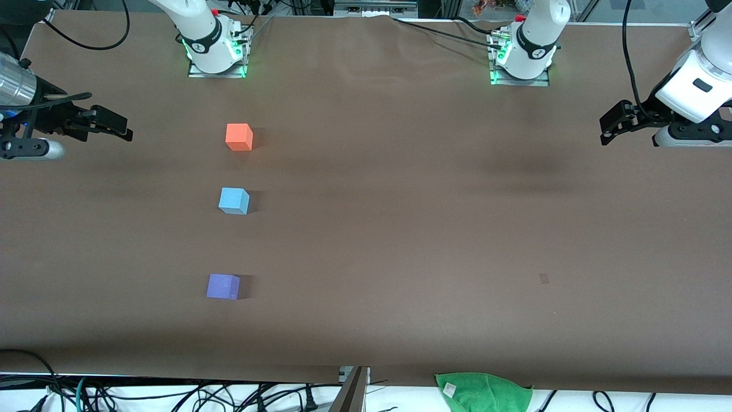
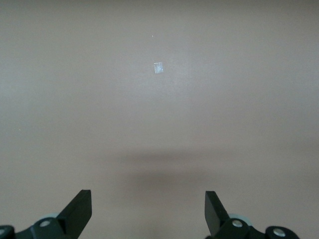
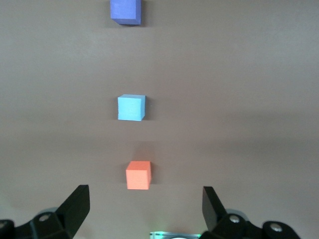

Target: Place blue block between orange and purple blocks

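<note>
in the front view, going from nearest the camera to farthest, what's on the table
green cloth at the table's near edge → purple block → blue block → orange block. The blue one already sits between the other two.

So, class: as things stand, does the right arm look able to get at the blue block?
Probably yes. The right gripper hangs open at its own end of the table, and the blue block stands alone between the orange block and purple block, with nothing over it.
</note>
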`<action>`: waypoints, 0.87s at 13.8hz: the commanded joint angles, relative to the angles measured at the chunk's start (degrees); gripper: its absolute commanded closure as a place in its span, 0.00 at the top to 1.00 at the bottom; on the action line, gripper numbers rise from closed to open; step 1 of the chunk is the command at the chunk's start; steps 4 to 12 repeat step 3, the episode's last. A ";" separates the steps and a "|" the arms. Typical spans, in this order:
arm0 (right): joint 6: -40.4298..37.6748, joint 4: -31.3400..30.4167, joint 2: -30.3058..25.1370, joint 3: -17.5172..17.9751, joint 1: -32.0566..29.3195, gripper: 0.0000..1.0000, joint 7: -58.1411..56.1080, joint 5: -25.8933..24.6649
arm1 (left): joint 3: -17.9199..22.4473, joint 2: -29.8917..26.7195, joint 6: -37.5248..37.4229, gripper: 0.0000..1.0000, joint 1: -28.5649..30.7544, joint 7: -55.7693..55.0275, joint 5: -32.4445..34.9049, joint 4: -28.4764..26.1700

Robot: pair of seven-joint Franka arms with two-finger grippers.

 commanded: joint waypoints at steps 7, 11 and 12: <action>0.66 0.21 -0.64 1.46 0.89 1.00 -1.54 -2.75 | 0.00 0.91 -1.36 1.00 -0.29 -0.68 1.05 1.98; 0.66 0.21 -0.64 1.46 0.89 1.00 -1.54 -2.75 | 0.00 0.91 -1.36 1.00 -0.29 -0.68 1.05 1.98; 0.66 0.21 -0.64 1.46 0.89 1.00 -1.54 -2.75 | 0.00 0.91 -1.36 1.00 -0.29 -0.68 1.05 1.98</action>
